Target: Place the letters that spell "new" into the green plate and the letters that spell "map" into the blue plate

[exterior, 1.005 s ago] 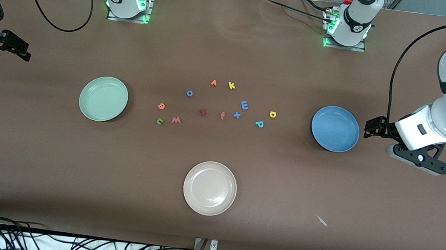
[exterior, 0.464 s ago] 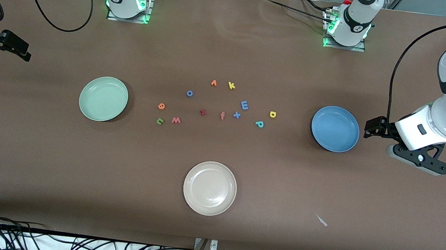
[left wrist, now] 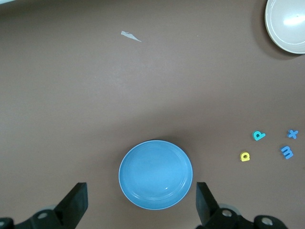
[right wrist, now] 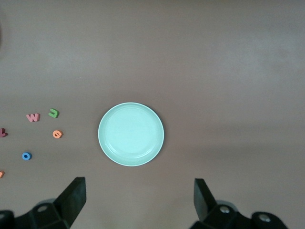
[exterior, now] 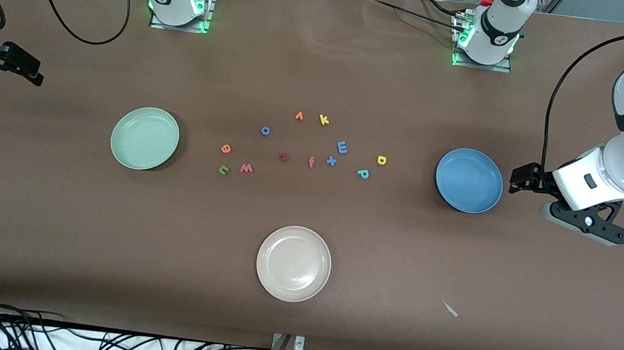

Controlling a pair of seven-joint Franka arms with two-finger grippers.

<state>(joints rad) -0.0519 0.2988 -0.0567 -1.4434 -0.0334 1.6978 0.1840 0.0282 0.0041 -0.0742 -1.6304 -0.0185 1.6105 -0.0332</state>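
Brown paper covers the long counter (exterior: 324, 54), read here as a clock face from the front camera, with twelve o'clock at the robots' bases. The round pale mint-green plate (exterior: 145, 138) lies at nine o'clock and the round medium-blue plate (exterior: 469, 180) at three; both are empty. A round cream-white plate (exterior: 294, 263) sits at six and has no part in the job.

Small foam letters are scattered at the centre, between the two coloured plates. The green "n" (exterior: 223, 170), orange "e" (exterior: 226, 148) and pink-red "w" (exterior: 246, 168) cluster on the nine o'clock side, nearest the green plate. The blue "m" (exterior: 342, 147), yellow "a" (exterior: 381, 160) and teal "p" (exterior: 363, 173) lie toward three o'clock, nearest the blue plate. This split probably gives each arm its own word. Decoys sit among them: a dark red "z" (exterior: 283, 157), salmon "f" (exterior: 311, 162), blue "x" (exterior: 331, 161) and yellow "k" (exterior: 324, 120).

The left gripper (exterior: 585, 222) hangs just past the blue plate at three o'clock, its fingers spread wide and empty. The right gripper (right wrist: 139, 186) hovers out past the green plate at nine o'clock, its fingers likewise released and holding nothing. No letter has been moved yet, so both arms look parked clear of the work, each camera taking in its own plate.
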